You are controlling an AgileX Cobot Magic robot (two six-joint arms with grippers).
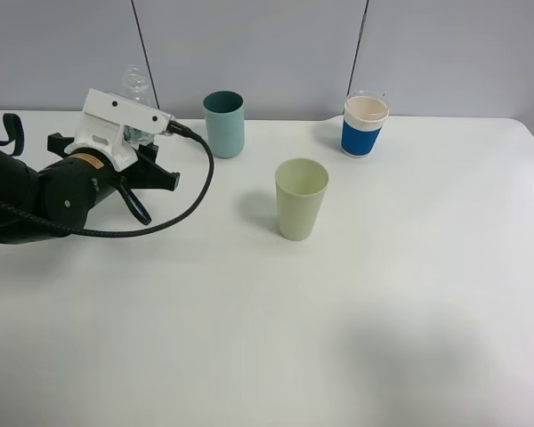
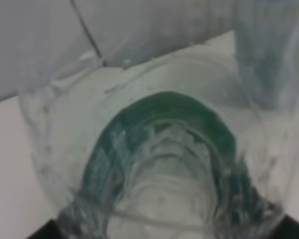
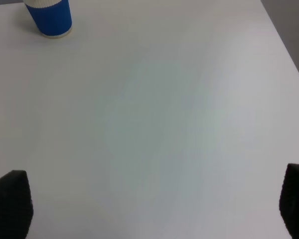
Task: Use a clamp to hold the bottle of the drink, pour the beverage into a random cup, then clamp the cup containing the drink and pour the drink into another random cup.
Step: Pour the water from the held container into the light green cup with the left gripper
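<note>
A clear plastic bottle [image 1: 135,84] with a green label stands upright at the back left of the white table [image 1: 338,338]. My left gripper [image 1: 142,147] is closed around it. In the left wrist view the bottle [image 2: 164,149] fills the frame, and its sides meet the dark fingertips [image 2: 46,230] in the bottom corners. A teal cup [image 1: 223,123] stands just right of the bottle and shows blurred in the left wrist view [image 2: 269,50]. A pale green cup [image 1: 301,197] stands at mid-table. My right gripper [image 3: 154,209] is open and empty over bare table, outside the exterior high view.
A clear cup with a blue sleeve and a pale beige top [image 1: 365,124] stands at the back right; it also shows in the right wrist view [image 3: 49,17]. A grey panelled wall [image 1: 276,44] runs behind the table. The left arm's black cable [image 1: 196,191] loops toward the teal cup.
</note>
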